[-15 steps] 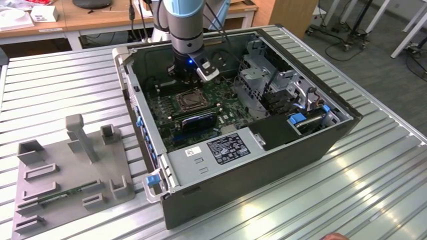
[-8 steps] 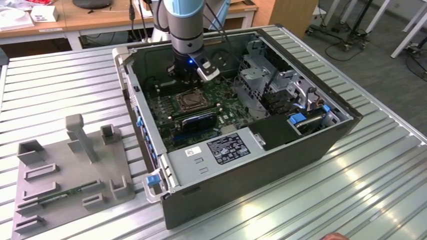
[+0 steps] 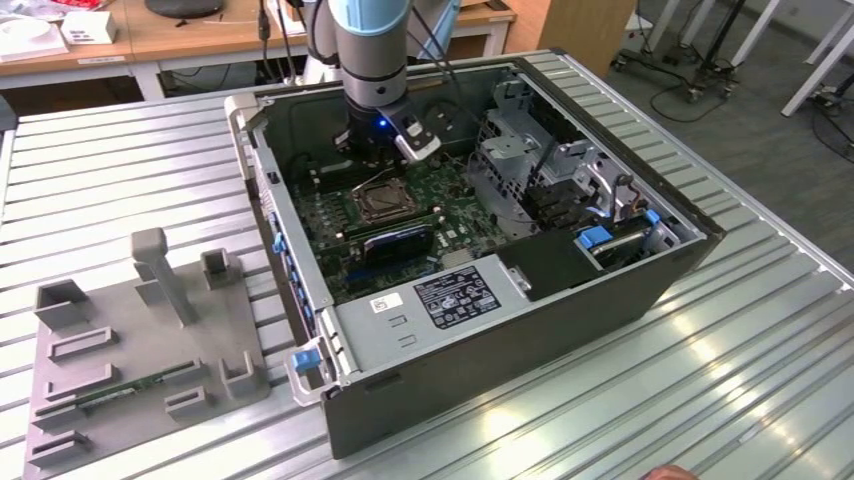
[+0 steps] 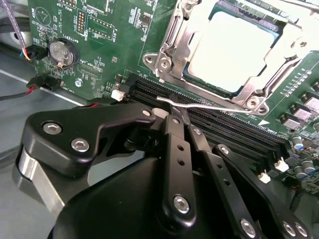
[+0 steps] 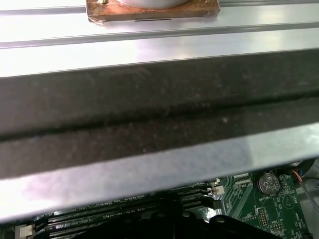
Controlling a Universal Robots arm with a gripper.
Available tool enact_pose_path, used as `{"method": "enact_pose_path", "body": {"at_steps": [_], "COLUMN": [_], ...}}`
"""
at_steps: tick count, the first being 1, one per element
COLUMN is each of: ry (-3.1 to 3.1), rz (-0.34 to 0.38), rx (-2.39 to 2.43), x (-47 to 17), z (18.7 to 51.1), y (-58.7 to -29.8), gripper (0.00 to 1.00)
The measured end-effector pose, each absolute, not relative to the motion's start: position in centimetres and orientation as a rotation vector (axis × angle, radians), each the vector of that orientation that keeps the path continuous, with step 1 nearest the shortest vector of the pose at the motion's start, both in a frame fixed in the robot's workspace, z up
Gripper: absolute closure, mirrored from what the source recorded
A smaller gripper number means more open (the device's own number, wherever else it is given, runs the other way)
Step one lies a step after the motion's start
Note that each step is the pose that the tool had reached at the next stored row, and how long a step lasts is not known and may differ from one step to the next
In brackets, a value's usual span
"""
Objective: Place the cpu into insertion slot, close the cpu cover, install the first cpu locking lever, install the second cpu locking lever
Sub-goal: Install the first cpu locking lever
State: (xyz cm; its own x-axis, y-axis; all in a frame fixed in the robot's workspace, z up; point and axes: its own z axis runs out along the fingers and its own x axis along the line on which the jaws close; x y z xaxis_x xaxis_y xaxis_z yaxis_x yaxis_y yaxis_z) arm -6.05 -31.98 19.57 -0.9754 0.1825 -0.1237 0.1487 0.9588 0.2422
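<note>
One thin lever is what my pincer is at. In the second wrist view its fingers are drawn together with nothing visibly between them, and their tip sits right by the lever's hooked end. I judge they are closed so that a narrow tip can press on so slight a wire rather than grasp it, though I cannot tell whether it truly touches. The cpu lies flat in the slot, its pale top showing through the window of the cover, which is folded down over it as a frame. Seating and covering therefore look done, and the lever work looks to be the step in hand. The lever still stands raised at an angle, its free end over the memory slots, not yet down along the cover's edge, where it has to run to clamp the cover down. In the exterior view my arm reaches straight down into the open case, which lies on its side on the tabletop so that the board faces up toward me.
</note>
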Motion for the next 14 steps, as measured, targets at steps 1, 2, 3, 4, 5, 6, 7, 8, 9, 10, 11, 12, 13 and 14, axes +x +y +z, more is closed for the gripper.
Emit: {"method": "enact_pose_path", "body": {"at_steps": [1, 2, 3, 4, 5, 6, 7, 8, 9, 10, 11, 12, 13, 14], "ry": [2.966, 2.967, 2.967, 2.967, 2.967, 2.967, 2.967, 2.967, 2.967, 2.967, 2.967, 2.967, 2.967, 2.967], "rz": [0.351, 0.351, 0.351, 0.351, 0.351, 0.351, 0.351, 0.351, 0.351, 0.351, 0.351, 0.351, 0.351, 0.351], "rx": [0.246, 0.242, 0.240, 0.240, 0.240, 0.240, 0.240, 0.239, 0.239, 0.239, 0.239, 0.239, 0.239, 0.239], "x": [-6.05, -6.05, -6.05, -6.05, -6.05, -6.05, -6.05, -6.05, -6.05, -6.06, -6.05, -6.05, -6.05, -6.05], "z": [19.56, 19.56, 19.56, 19.56, 19.56, 19.57, 19.57, 19.56, 19.60, 19.69, 19.81, 19.98, 20.18, 20.39], "y": [-31.98, -31.98, -31.98, -31.98, -31.98, -31.98, -31.98, -31.98, -31.99, -31.99, -31.98, -31.98, -31.98, -31.98], "gripper": [0.89, 0.89, 0.89, 0.89, 0.89, 0.89, 0.89, 0.89, 0.89, 0.89, 0.89, 0.89, 0.89, 0.89]}}
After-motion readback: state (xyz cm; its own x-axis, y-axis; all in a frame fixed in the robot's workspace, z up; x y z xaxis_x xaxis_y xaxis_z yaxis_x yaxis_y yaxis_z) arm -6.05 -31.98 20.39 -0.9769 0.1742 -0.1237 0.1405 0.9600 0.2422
